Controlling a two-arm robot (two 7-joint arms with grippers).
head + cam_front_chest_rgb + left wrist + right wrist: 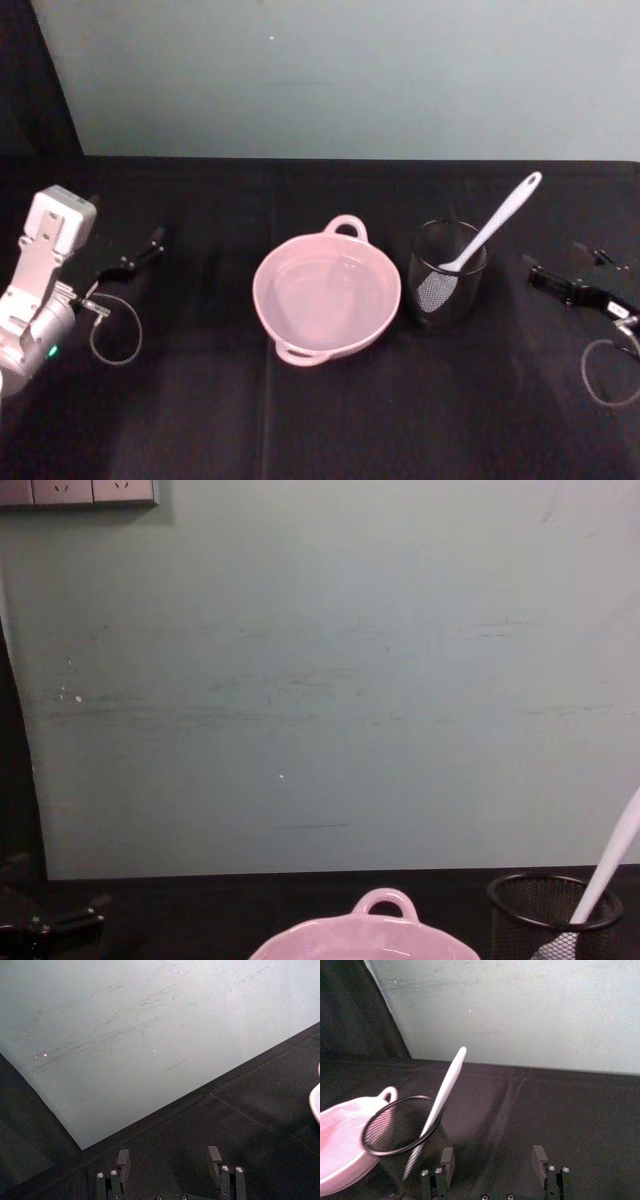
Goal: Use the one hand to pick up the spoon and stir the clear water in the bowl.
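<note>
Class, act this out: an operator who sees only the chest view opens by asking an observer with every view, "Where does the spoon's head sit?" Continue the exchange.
Observer: The spoon stands head-down in the black mesh cup, handle leaning up and away.
Operator: Which gripper is closer to it?
Observer: The right gripper; it sits beside the cup, fingers open.
Operator: And the left?
Observer: The left gripper rests open at the table's far left, away from the bowl.
</note>
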